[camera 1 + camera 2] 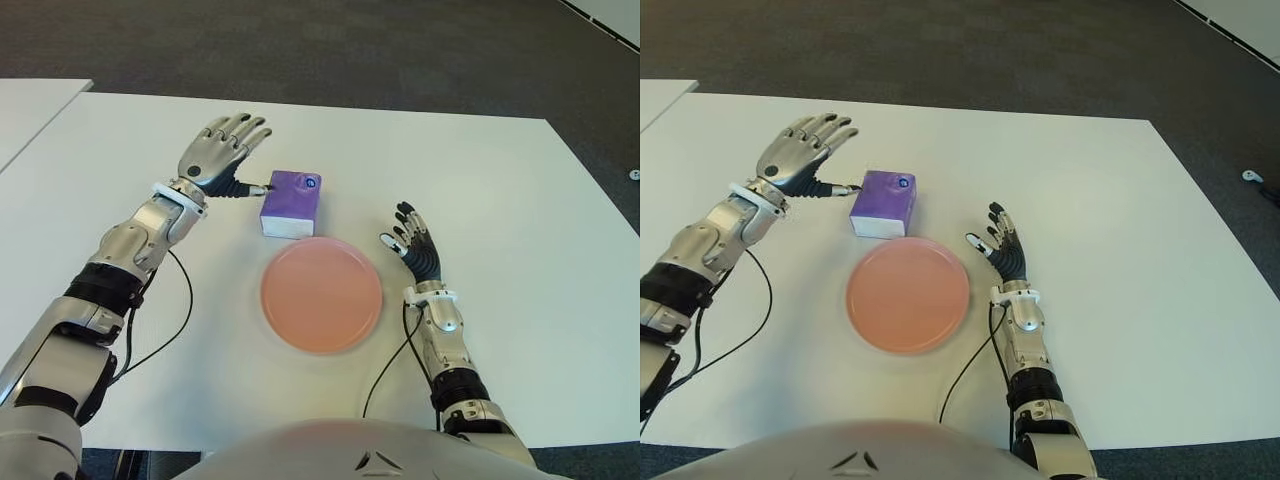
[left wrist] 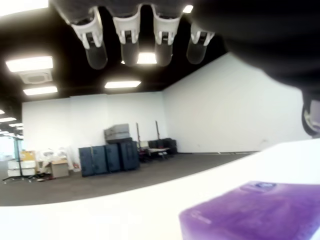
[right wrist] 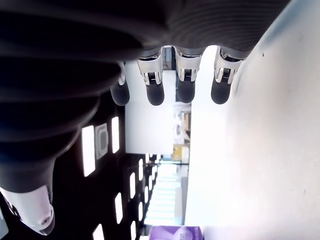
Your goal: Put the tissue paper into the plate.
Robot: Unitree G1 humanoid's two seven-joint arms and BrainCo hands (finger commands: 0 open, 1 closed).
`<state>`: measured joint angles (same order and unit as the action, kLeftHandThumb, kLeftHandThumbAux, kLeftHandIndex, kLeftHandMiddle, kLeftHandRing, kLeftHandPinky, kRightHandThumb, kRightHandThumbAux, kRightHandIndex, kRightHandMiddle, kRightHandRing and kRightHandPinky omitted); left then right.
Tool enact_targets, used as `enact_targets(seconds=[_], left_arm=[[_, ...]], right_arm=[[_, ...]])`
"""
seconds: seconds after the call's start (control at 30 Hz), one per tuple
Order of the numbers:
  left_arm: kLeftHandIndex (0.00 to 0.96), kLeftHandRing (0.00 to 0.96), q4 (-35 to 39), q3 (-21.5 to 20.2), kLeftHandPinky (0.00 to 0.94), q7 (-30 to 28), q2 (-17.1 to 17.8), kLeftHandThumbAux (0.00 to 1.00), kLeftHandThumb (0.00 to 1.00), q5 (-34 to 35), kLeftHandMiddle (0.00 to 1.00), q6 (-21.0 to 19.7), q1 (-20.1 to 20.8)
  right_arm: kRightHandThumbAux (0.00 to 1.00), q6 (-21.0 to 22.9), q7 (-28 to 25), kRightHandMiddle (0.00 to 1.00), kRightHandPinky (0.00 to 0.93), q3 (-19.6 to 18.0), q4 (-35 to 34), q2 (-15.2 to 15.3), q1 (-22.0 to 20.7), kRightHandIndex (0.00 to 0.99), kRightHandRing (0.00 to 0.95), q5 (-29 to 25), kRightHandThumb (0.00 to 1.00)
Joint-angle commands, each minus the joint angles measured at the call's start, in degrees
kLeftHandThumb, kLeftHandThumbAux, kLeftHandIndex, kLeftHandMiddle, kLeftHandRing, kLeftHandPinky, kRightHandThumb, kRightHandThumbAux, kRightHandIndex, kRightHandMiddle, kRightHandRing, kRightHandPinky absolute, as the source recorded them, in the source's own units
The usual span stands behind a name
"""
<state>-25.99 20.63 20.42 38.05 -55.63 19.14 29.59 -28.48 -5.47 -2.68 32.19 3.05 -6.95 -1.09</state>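
Tissue pack (image 1: 291, 203), purple, lay flat on table (image 1: 520, 200), just behind plate (image 1: 321, 294), unheld. Left hand (image 1: 222, 152) sat beside pack's left edge, fingers spread, thumb tip at or near it, contact uncertain. Right hand (image 1: 412, 246) showed right of plate, spread, empty. Advice: close left fingers across pack's far side against thumb, lift clear of rim, release over plate centre.

Eye views: counter (image 1: 560, 250) seen from above, looking forward and down; scene shared.
Wrist views: own fingers (image 2: 129, 35) seen close.
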Motion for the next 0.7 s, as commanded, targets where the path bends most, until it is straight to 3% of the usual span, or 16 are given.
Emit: enact_targets(seconds=[0.03,0.7], left_arm=[[0.0,0.0,-1.2,2.0,0.0,-2.6,1.1,0.266,0.086,-0.1,0.0,2.0,0.0],[0.0,0.0,-4.9,5.8,0.0,-8.0,1.6,0.231,0.053,0.4,0.0,8.2,1.6]], right_arm=[[0.628,3.8,0.2,0.0,0.0,0.7,4.4,-0.9,4.7,0.0,0.0,0.5,0.016],[0.633,4.0,0.3,0.004,0.0,0.6,5.4,-0.9,3.9,0.0,0.0,0.3,0.0]])
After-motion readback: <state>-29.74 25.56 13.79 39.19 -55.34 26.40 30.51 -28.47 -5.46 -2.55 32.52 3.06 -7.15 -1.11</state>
